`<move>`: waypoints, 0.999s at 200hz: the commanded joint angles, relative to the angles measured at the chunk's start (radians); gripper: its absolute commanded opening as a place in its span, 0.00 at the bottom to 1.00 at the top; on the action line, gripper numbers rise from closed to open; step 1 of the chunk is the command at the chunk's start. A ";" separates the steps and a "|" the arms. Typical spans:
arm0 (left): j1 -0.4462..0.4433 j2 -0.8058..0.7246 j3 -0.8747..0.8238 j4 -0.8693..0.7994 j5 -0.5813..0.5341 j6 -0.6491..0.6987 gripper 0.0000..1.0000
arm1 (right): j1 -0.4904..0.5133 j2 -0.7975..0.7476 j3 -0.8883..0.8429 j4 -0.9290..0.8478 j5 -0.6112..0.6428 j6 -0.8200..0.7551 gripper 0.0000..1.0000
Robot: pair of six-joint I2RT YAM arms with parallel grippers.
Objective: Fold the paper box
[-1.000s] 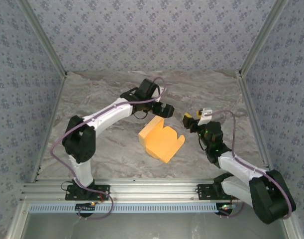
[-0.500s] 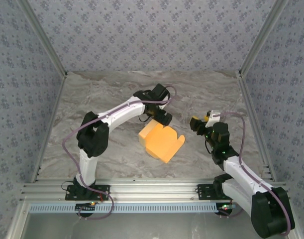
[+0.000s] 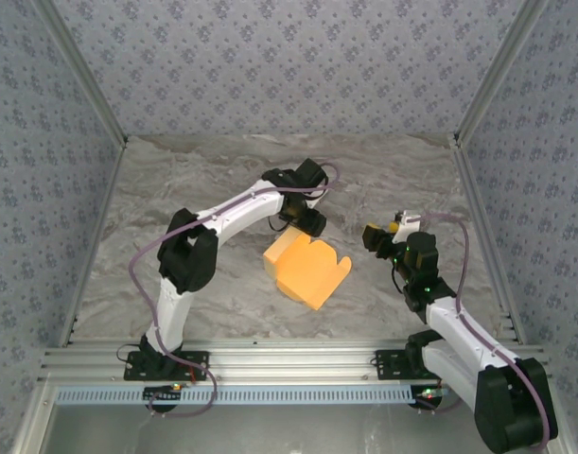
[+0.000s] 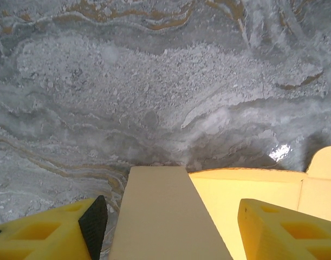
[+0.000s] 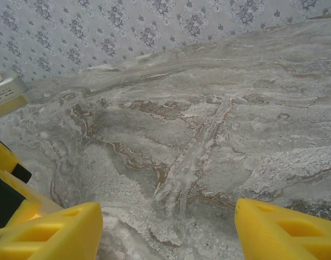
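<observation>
The paper box (image 3: 307,270), yellow-orange card, lies partly folded on the marbled table with one flap (image 3: 283,246) raised at its far-left side. My left gripper (image 3: 307,223) hangs right over that flap. In the left wrist view the pale flap (image 4: 160,211) stands up between the jaws of my left gripper (image 4: 170,230), and a gap shows beside the black left pad (image 4: 95,222), so it is open around the flap. My right gripper (image 3: 375,236) is a short way to the right of the box, apart from it. It is open, and bare table shows between the jaws of my right gripper (image 5: 165,233).
The marbled table (image 3: 203,189) is walled by patterned panels at the back and both sides. An aluminium rail (image 3: 289,364) carrying the arm bases runs along the near edge. Free table lies left of and behind the box.
My left gripper has moved over the raised flap and its jaws have narrowed around it. My right gripper has drawn back a little to the right. The box has not moved.
</observation>
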State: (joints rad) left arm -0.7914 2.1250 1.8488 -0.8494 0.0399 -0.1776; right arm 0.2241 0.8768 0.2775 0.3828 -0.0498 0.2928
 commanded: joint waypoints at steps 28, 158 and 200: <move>0.000 0.007 0.038 -0.063 0.011 -0.012 0.67 | -0.012 0.010 0.010 0.006 -0.019 0.015 0.67; 0.072 -0.102 -0.058 -0.003 0.164 -0.001 0.38 | -0.012 0.108 0.094 -0.040 -0.218 -0.040 0.68; 0.128 -0.220 -0.209 0.108 0.292 0.018 0.37 | -0.012 0.137 0.216 -0.171 -0.295 -0.067 0.68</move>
State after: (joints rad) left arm -0.6819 2.0087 1.6955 -0.8143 0.2169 -0.1768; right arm 0.2153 1.0027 0.3973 0.3191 -0.2657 0.2714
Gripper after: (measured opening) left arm 0.426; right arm 0.681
